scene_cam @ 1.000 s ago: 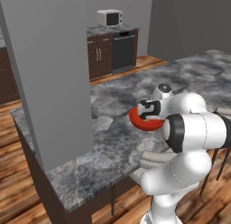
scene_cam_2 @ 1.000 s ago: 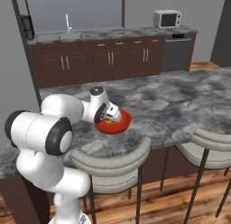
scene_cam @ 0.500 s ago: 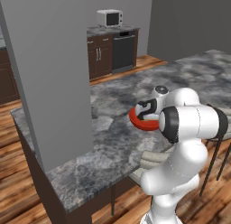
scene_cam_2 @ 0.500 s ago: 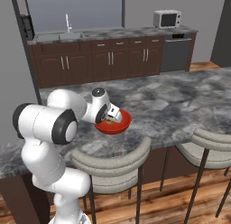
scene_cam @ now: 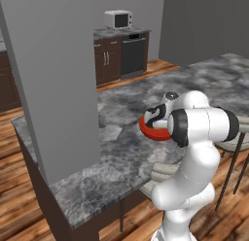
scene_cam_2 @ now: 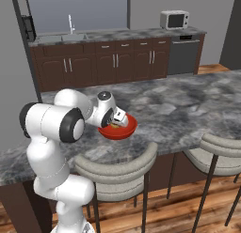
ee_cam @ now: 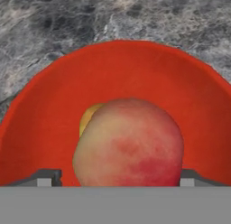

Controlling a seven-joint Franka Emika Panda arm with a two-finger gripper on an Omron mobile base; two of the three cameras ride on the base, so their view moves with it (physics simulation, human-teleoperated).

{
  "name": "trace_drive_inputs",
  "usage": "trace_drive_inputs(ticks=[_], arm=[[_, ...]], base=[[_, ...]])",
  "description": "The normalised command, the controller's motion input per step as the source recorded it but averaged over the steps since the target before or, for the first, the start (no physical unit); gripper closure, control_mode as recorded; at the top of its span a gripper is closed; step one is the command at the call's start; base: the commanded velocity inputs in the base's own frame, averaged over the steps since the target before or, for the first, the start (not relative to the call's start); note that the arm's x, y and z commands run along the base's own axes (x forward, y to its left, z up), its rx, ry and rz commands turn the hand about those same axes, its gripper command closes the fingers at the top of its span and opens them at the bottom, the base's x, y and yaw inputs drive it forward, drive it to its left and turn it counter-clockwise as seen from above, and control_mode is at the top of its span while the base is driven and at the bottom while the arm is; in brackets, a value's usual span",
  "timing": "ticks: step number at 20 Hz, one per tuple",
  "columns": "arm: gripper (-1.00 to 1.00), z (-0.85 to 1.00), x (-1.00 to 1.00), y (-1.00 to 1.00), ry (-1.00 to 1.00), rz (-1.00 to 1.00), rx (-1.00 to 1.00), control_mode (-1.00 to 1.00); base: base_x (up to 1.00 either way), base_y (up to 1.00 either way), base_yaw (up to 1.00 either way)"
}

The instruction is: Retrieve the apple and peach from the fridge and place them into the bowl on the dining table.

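Hovering low over the bowl (ee_cam: 54, 110), the gripper (ee_cam: 116, 178) has a reddish-yellow fruit between its fingers (ee_cam: 45, 177), and I take this fruit to be the peach (ee_cam: 128, 144). Behind it peeks a sliver of a yellower fruit (ee_cam: 88, 117), probably the apple, already lying in the bowl. The fingers stand on either side of the peach and seem open around it, with a gap on the left, though the contact itself sits at the frame's lower edge, so whether the peach is still held or already free cannot be told.

From the right base camera the gripper (scene_cam_2: 117, 120) reaches in over the bowl's (scene_cam_2: 128, 128) far left side, on the table (scene_cam_2: 188, 105) in front of a stool (scene_cam_2: 117, 164); from the left, the bowl (scene_cam: 151, 133) is partly hidden by the arm.

The step appears to be the release of the second fruit. Doing it well means keeping the peach over the bowl's middle, not its rim, and low enough that it settles rather than bounces against the other fruit. The fingers should open fully, then lift straight up so neither tip drags the peach or tips the shallow bowl.
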Motion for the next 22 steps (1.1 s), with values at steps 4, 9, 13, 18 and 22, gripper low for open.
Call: trace_drive_inputs(ticks=[4,9,13,18,22], arm=[[-1.0,0.02,-0.02,0.0,0.0,0.0,0.0,-1.0],[-1.0,0.55,-0.52,0.0,-0.05,0.0,-0.01,-1.0],[-1.0,0.95,-0.81,-0.02,-0.11,0.0,-0.01,-1.0],[-1.0,0.99,-0.84,-0.08,0.0,0.0,0.0,-1.0],[-1.0,0.94,-1.0,-0.01,-0.01,0.02,-0.02,-1.0]], base=[[0.0,0.0,0.0],[0.0,0.0,0.0],[0.0,0.0,0.0],[0.0,0.0,0.0],[0.0,0.0,0.0]])
